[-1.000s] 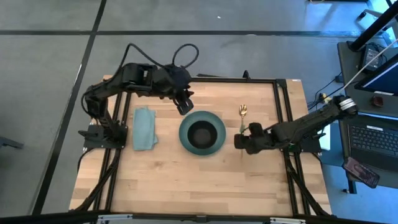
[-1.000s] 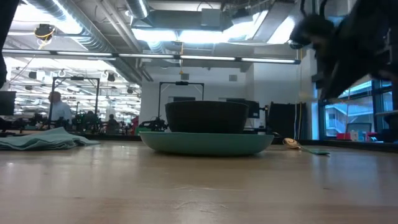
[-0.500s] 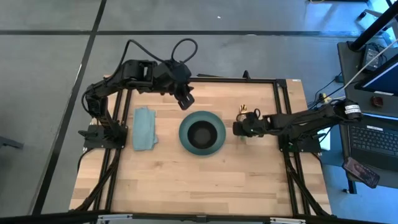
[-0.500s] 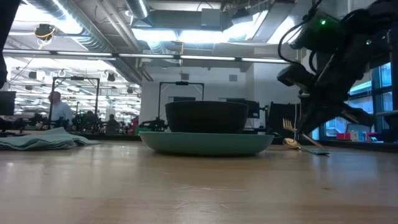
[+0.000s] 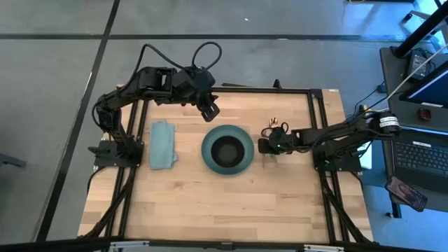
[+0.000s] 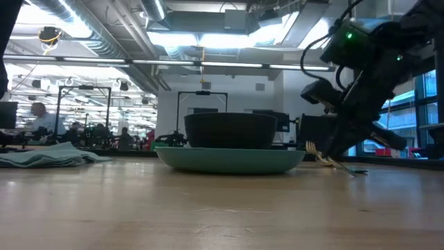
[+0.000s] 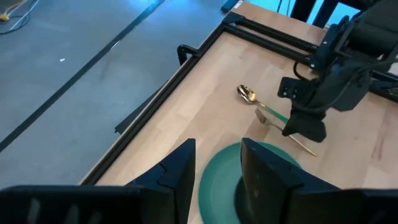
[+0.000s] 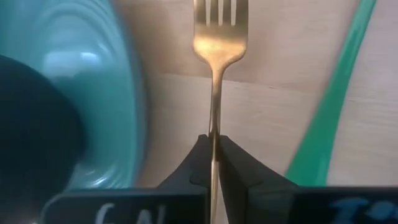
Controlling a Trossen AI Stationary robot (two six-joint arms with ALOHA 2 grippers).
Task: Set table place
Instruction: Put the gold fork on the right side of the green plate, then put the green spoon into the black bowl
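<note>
The round teal plate (image 5: 227,148) lies mid-table with the black bowl (image 5: 225,151) standing in it. The folded teal napkin (image 5: 163,143) lies flat to its left. My right gripper (image 5: 264,145) is just right of the plate, shut on the slim gold fork (image 8: 219,37). The gold spoon (image 7: 247,94) with its teal handle (image 8: 333,99) lies on the table beside the fork. My left gripper (image 5: 208,108) hangs open and empty above the table, beyond the plate's far rim. My right gripper pinches the fork's thin neck (image 8: 214,127), just below the tines, between its two fingertips (image 8: 200,158). The fingers come slanting down from the table's right side. The tines (image 6: 310,146) stand raised off the table, and the handle (image 7: 303,145) slopes down behind the fingers.
The black rail frame (image 5: 316,112) runs along the table's edges. Bare wood (image 5: 224,203) lies between the plate and the near edge. A desk with a laptop (image 5: 420,154) stands beyond the right edge.
My right gripper has come down and gone toward the far edge, then a little toward the plate, carrying the fork with its tines raised. My left gripper has drawn back slightly toward the far edge.
</note>
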